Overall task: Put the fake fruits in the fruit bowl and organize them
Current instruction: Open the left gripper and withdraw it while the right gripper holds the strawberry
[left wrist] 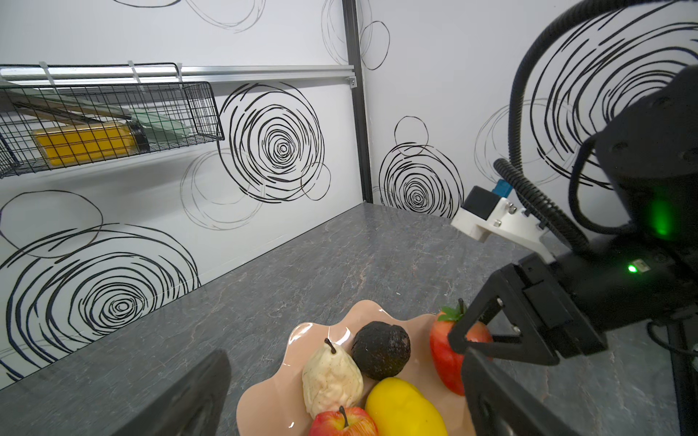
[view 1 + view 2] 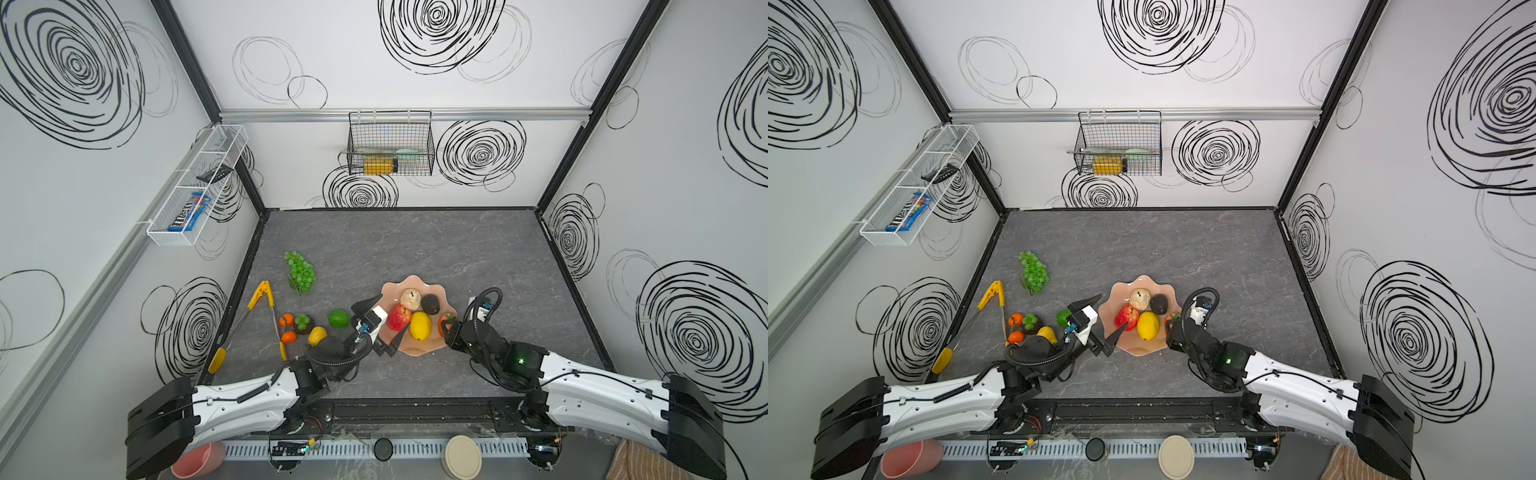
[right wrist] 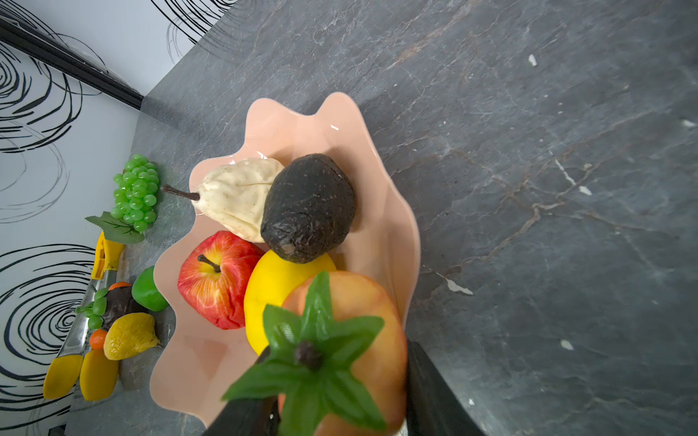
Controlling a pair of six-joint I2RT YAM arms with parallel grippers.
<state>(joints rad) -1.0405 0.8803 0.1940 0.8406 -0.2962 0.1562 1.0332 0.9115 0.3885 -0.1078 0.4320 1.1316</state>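
R: my right gripper [image 2: 448,326] pinching strawberry [image 2: 442,321], fruit bowl [image 2: 419,351] rim right below it | L: my left gripper [image 2: 395,310] spread wide, empty, red apple [image 2: 399,318] in the bowl just off its fingertips

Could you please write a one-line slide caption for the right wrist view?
Right pincer holds a strawberry at the edge of the fruit bowl, beside the lemon, apple, avocado and pear.

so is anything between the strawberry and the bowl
Nothing visible. The right gripper holds the strawberry at the rim of the bowl; the lemon lies close beside it and may crowd the drop.
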